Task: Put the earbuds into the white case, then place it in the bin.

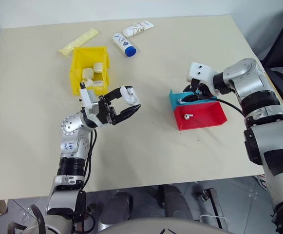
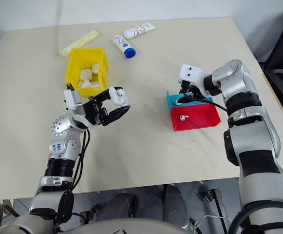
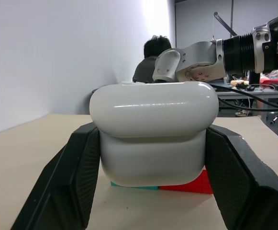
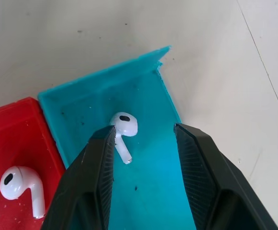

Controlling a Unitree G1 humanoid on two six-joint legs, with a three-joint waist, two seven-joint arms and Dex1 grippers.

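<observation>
We count two earbuds: one point(image 4: 123, 128) in the teal tray point(image 4: 153, 191) between our parted right gripper's point(image 4: 145, 143) fingers, one point(image 4: 19, 187) in the red tray point(image 1: 207, 117). Our left gripper point(image 3: 153, 163) clamps the one white case point(image 3: 153, 129) above the beige table point(image 1: 180, 58), near the yellow bin point(image 1: 77, 68). Two white tubes point(image 1: 131, 36) lie beyond; pale walls surround.

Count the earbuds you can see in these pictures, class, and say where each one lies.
2. One earbud lies in the teal tray, between the right gripper's open fingers. The other earbud lies in the red tray beside it.
</observation>
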